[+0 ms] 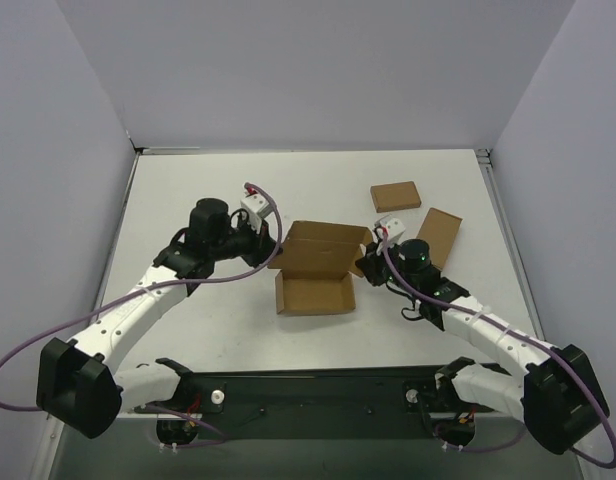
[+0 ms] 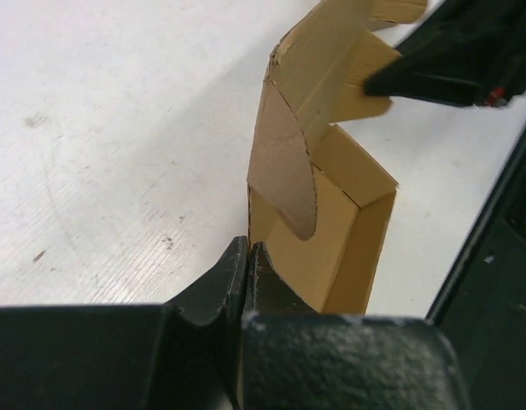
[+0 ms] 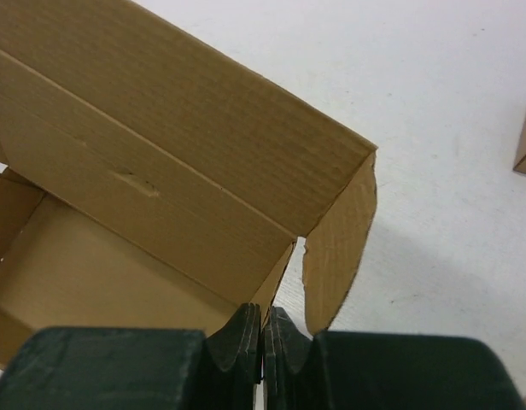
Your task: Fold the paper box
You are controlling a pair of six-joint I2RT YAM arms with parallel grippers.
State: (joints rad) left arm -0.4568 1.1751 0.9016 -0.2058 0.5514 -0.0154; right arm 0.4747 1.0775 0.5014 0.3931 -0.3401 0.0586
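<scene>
Two matching arms on show: the left arm (image 1: 128,310) and the right arm (image 1: 498,335) wear white shells with black joints and bulky black shoulder blocks. A purple cable (image 1: 279,225) trails along each. There's a white camera box (image 1: 256,207) and a green light (image 1: 422,255). The left claw (image 2: 248,256) and right claw (image 3: 263,320) have black, grainy fingers. A black base plate (image 1: 318,390) runs underneath.

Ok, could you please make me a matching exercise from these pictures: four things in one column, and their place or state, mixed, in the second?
Things
1 paper box
2 left gripper
3 right gripper
4 farthest small box

States
a shut, at the paper box's right end
b lid open, inside visible
c shut, at the paper box's left end
d closed, lying flat

Pairs: 1-b, 2-c, 3-a, 4-d
</scene>
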